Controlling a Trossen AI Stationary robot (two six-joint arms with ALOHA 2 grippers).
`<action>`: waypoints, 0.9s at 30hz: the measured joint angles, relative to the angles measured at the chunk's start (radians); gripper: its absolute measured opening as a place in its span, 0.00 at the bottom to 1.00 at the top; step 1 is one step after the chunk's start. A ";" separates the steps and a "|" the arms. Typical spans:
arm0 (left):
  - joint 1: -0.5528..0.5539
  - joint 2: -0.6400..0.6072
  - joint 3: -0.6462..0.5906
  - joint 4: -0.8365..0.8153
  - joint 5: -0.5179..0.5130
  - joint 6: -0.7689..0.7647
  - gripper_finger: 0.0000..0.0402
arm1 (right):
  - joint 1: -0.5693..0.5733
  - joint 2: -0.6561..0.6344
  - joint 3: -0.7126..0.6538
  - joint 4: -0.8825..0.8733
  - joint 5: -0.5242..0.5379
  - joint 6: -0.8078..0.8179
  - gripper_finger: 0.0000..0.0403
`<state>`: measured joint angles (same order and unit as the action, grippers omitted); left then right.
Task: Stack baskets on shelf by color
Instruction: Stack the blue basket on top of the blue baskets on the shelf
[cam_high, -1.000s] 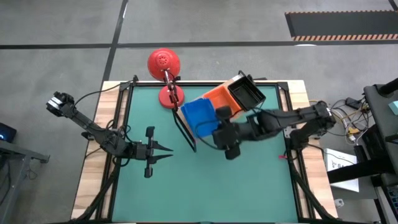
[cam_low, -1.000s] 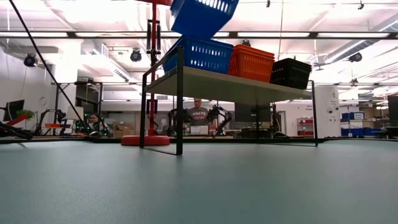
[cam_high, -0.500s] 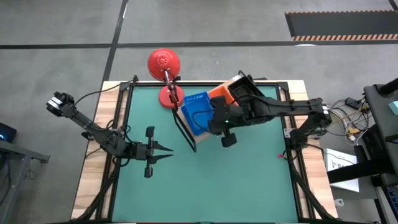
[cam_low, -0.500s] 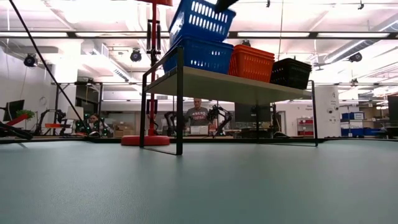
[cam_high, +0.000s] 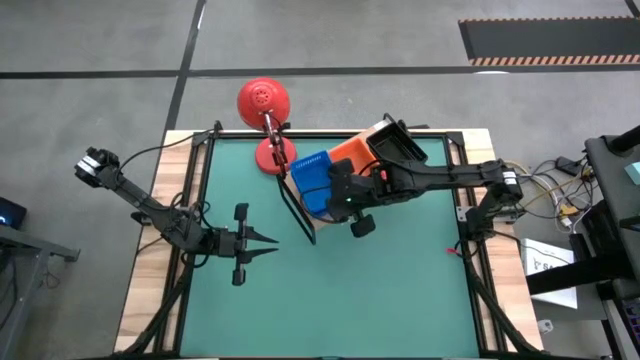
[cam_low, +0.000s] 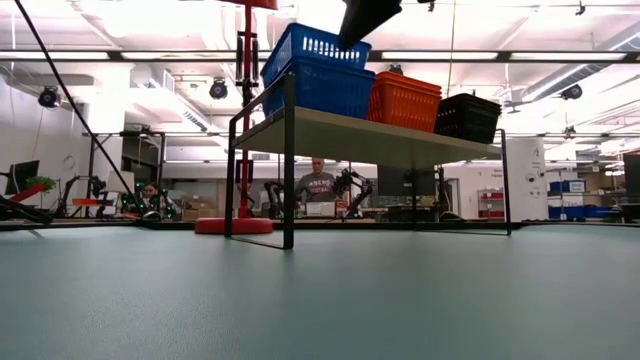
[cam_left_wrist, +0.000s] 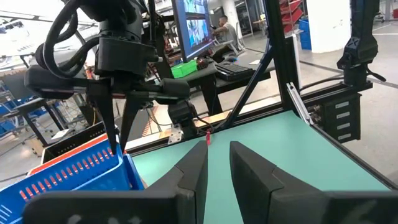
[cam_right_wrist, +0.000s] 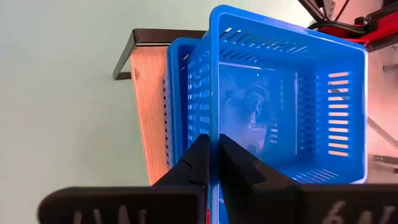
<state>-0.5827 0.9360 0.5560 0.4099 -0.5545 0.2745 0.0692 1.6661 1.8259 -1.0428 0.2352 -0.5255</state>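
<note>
My right gripper (cam_high: 338, 186) is over the shelf's left end, shut on a blue basket (cam_high: 312, 172). This basket sits on the blue stack (cam_low: 320, 90) on the wooden shelf (cam_low: 370, 135). Red-orange baskets (cam_low: 405, 100) are stacked at the shelf's middle and black baskets (cam_low: 470, 117) at its right end. In the right wrist view the held basket (cam_right_wrist: 286, 93) lies a little askew in the blue one below it (cam_right_wrist: 180, 99). My left gripper (cam_high: 272, 244) waits high over the mat at the left, open by a narrow gap and empty. My right gripper pinches one side wall of the top blue basket at its rim (cam_right_wrist: 211, 121), one finger inside the basket and one outside. The fingers come from above, pointing down. The basket is nested in the blue basket below it, nearly level.
A red lamp (cam_high: 263, 100) stands on its round base (cam_high: 273, 155) at the table's far edge, just left of the shelf. The shelf's black wire legs (cam_low: 289, 170) stand on the green mat (cam_high: 330, 300). A person sits in the room behind the table (cam_low: 318, 185).
My right gripper has carried the blue basket toward the table's left and far edge and down. The basket was tilted high above the blue stack and now sits nested on it, nearly level.
</note>
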 joint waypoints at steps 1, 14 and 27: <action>0.000 0.000 0.000 0.000 0.000 0.000 0.13 | 0.000 0.000 0.000 0.000 0.000 0.000 0.04; 0.000 0.000 0.000 0.000 0.000 0.000 0.13 | 0.001 -0.001 0.028 -0.002 0.001 0.029 0.24; 0.000 0.000 0.000 0.000 0.000 0.004 0.13 | 0.002 0.013 0.064 0.087 -0.008 0.056 0.16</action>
<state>-0.5826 0.9360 0.5560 0.4102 -0.5545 0.2787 0.0711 1.6792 1.8904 -0.9560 0.2269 -0.4692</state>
